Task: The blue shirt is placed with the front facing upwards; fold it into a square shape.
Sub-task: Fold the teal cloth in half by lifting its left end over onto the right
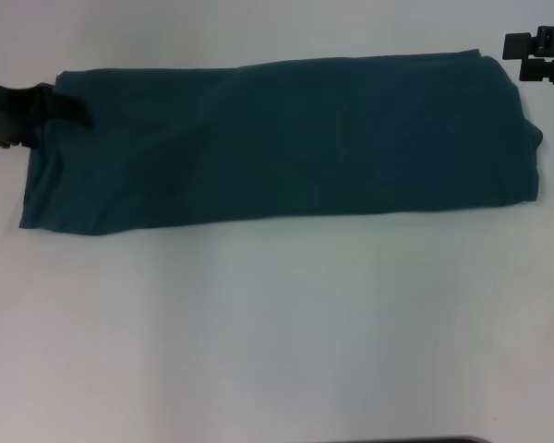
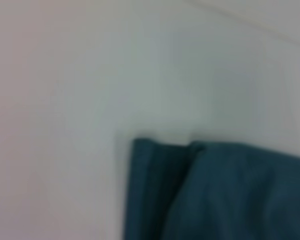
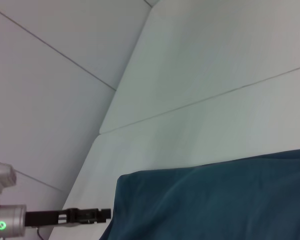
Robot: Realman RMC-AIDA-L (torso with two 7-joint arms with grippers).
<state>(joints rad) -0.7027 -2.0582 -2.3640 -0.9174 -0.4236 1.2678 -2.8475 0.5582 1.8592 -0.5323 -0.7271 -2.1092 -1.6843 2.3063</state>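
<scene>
The blue shirt (image 1: 286,138) lies flat as a long, dark teal strip folded across the far half of the table, with no lettering showing. My left gripper (image 1: 69,106) reaches in from the far left and overlaps the strip's upper left corner. In the right wrist view this gripper (image 3: 97,215) sits level with the shirt's (image 3: 215,200) edge. The left wrist view shows only a layered corner of the shirt (image 2: 230,195). My right gripper (image 1: 534,57) hovers open just beyond the strip's upper right corner, holding nothing.
The white table (image 1: 277,332) stretches bare in front of the shirt toward me. Pale wall panels (image 3: 65,75) with thin seams show beyond the table's left edge.
</scene>
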